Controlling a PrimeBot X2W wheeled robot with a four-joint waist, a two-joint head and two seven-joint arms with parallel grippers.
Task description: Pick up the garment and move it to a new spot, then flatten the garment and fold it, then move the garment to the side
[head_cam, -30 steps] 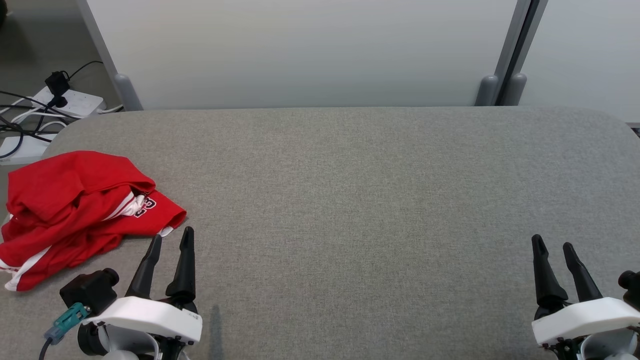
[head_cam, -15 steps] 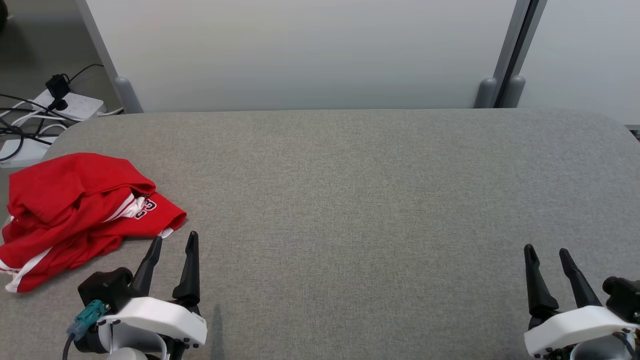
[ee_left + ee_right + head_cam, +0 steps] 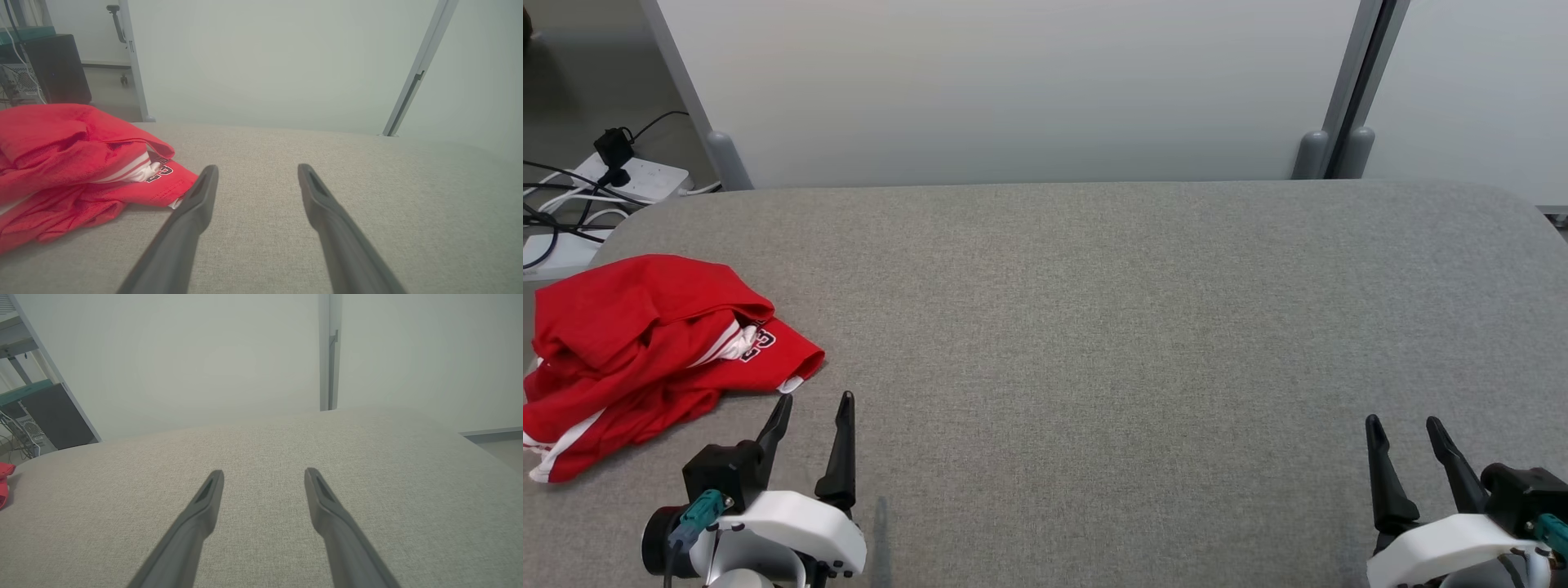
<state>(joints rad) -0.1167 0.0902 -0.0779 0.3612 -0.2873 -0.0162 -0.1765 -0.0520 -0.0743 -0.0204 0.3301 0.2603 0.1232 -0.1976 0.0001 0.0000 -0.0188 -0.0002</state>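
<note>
Red garment (image 3: 645, 343): crumpled, white-striped heap at the counter's (image 3: 1094, 327) left edge, outer folds close to the rim.
Risk: a pinch on one loose layer could drag the rest off that edge.
Left hand (image 3: 815, 398): low, just beside the near corner, fingers apart, empty.
Right hand (image 3: 1402, 422): well apart from the cloth, fingers spread, empty.

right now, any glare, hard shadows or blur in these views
Head view: soft even light, sharp, no glare, only a faint shadow under the garment. Left wrist view: milky haze, the left gripper slightly soft. Right wrist view: same haze, wide-angle bowing the table edge.
</note>
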